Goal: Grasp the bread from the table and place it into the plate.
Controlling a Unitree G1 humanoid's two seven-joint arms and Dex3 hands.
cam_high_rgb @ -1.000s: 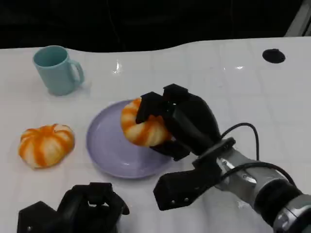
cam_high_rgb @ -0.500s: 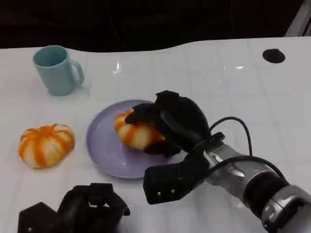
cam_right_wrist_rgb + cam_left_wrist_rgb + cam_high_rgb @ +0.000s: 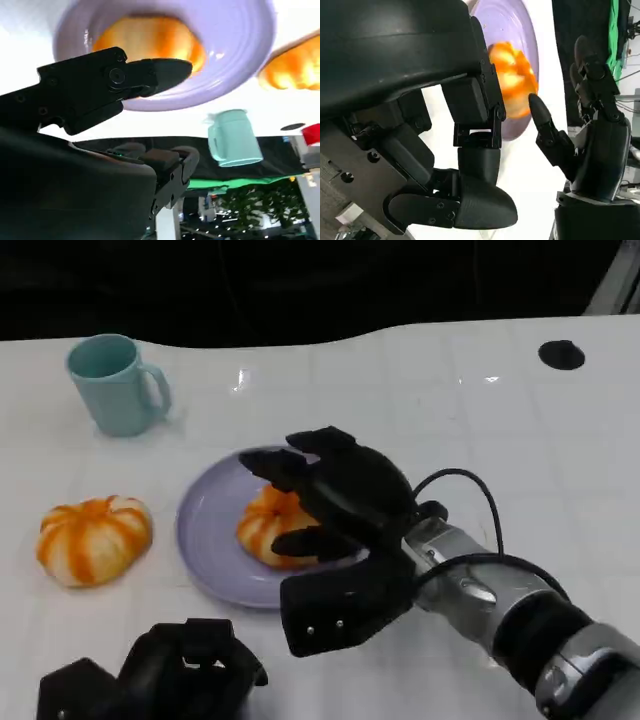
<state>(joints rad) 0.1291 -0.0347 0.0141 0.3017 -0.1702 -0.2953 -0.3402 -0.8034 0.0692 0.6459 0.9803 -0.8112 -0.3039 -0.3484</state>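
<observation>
An orange-and-white striped bread [image 3: 268, 525] lies on the lilac plate [image 3: 205, 530] at the table's middle. My right hand [image 3: 335, 500] hovers over the bread's right side with its fingers spread apart; the thumb lies close against the bread's near edge. The right wrist view shows the bread [image 3: 145, 35] sitting in the plate [image 3: 235, 55] beyond one straight finger, with the others well away from it. A second striped bread [image 3: 92, 538] rests on the table left of the plate. My left hand [image 3: 150, 675] sits curled at the near edge, holding nothing.
A teal mug [image 3: 115, 383] stands at the back left. A small black disc [image 3: 560, 353] lies at the far right. White tabletop stretches right of the plate and behind it.
My right hand has carried the bread down and leftward onto the plate, then its fingers have spread off it. The left hand has stayed put.
</observation>
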